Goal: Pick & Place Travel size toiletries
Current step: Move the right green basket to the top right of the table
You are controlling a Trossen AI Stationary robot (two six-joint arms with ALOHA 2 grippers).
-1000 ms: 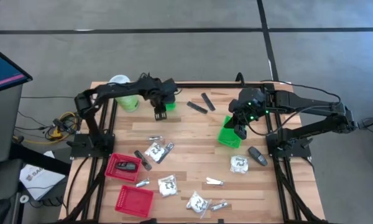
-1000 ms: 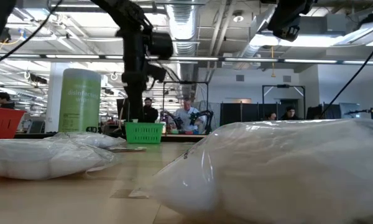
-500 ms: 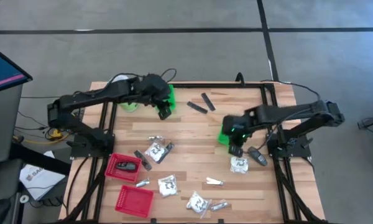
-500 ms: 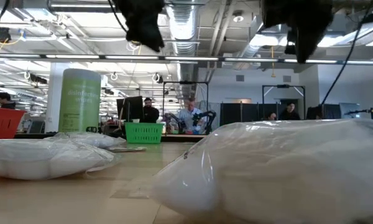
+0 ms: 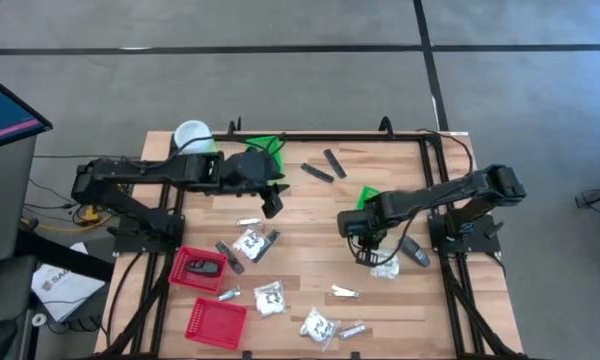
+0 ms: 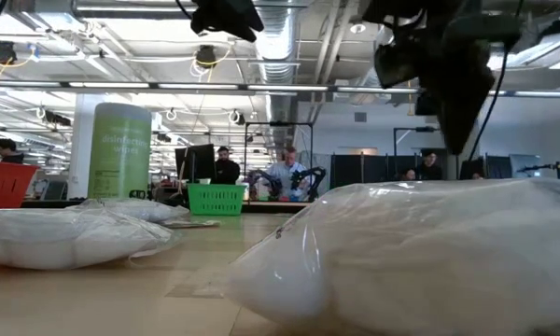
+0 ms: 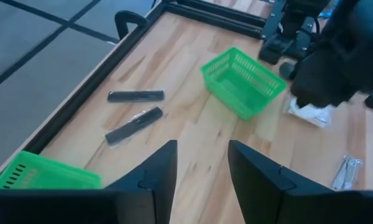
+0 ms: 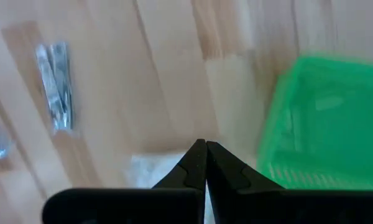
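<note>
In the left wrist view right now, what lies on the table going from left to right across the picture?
Green basket at the corner → two dark sticks → second green basket → white packet → silvery sachet.

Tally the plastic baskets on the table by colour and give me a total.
Red baskets: 2
Green baskets: 2
Total: 4
</note>
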